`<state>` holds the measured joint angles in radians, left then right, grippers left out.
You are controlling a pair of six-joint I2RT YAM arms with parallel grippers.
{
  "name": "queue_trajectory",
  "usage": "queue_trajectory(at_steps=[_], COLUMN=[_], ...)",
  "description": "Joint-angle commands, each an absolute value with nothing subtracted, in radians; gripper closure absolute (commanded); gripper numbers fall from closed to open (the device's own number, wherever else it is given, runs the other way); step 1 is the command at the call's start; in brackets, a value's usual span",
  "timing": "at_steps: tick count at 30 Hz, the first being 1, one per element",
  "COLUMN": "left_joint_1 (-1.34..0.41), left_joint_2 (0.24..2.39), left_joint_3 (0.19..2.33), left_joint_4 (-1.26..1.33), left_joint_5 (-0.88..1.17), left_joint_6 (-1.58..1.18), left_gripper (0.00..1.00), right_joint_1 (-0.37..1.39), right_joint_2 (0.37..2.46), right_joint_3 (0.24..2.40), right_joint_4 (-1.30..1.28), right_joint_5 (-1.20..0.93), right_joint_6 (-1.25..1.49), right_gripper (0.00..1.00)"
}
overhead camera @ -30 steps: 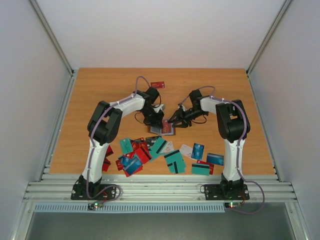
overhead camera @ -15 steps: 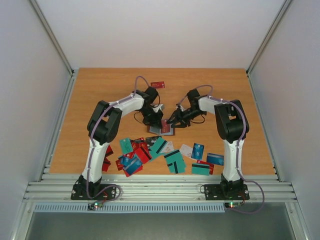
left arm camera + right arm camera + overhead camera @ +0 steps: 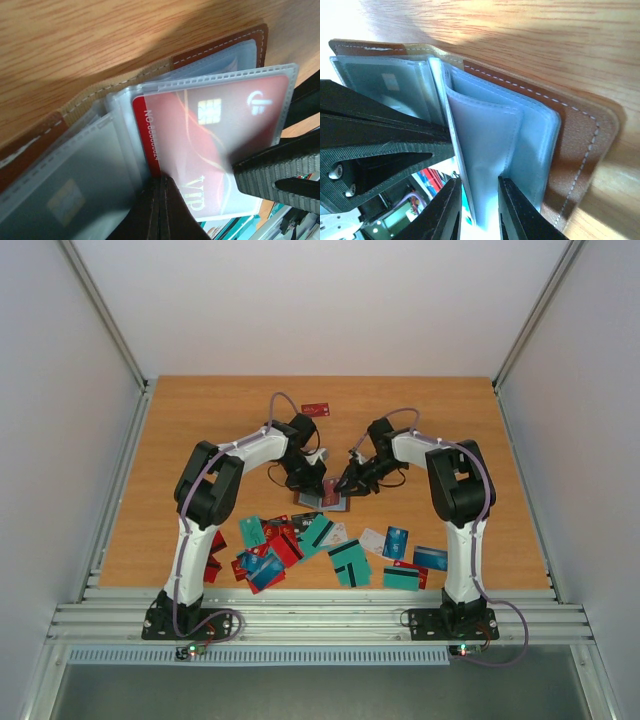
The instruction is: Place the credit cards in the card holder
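Left gripper (image 3: 160, 200): fingers together, pinning brown leather card holder (image 3: 220, 52).
Right gripper (image 3: 479, 184): astride clear plastic sleeve (image 3: 490, 135), grip unclear.
Risk: tugging tears sleeve.

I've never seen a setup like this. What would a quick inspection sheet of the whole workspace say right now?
Surface: wooden table.
Job's things: brown card holder lying open mid-table, a red chip card inside one of its clear sleeves; loose cards heaped near the arms; a lone red card at the far side.
Clutter: nothing seen.
Hands: left hand shut, tips at the sleeves; right hand has a finger either side of one sleeve, clamped or not unclear.
Cables: a light purple cable runs along each arm.
Surroundings: pale walls; metal rails at the near edge.
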<state>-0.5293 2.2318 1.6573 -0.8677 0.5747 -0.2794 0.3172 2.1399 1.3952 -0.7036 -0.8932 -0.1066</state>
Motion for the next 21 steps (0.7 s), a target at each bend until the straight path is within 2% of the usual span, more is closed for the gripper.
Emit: queue_trajectory(at_steps=[1,18,21], left_joint_1=[-0.531,-0.531,-0.531], left_joint_2=[2.255,2.245,2.239], left_joint_3=[1.630,1.621,1.619], left_joint_4=[-0.855,-0.837,-0.831], left_joint_5=[0.566,0.567,0.569], left_joint_6=[-0.267,-0.279,-0.283], left_gripper=[1.00,1.00,1.00], right_joint_1=[0.331,0.364,0.364], right_joint_2=[2.089,2.098,2.112], right_joint_3=[1.427,1.478,1.467], right_joint_4=[-0.762,-0.795,-0.783], right_joint_5=[-0.813,-0.811,-0.820], right_joint_6=[-0.119,-0.115,-0.106], right_gripper=[0.78,0.79,0.81])
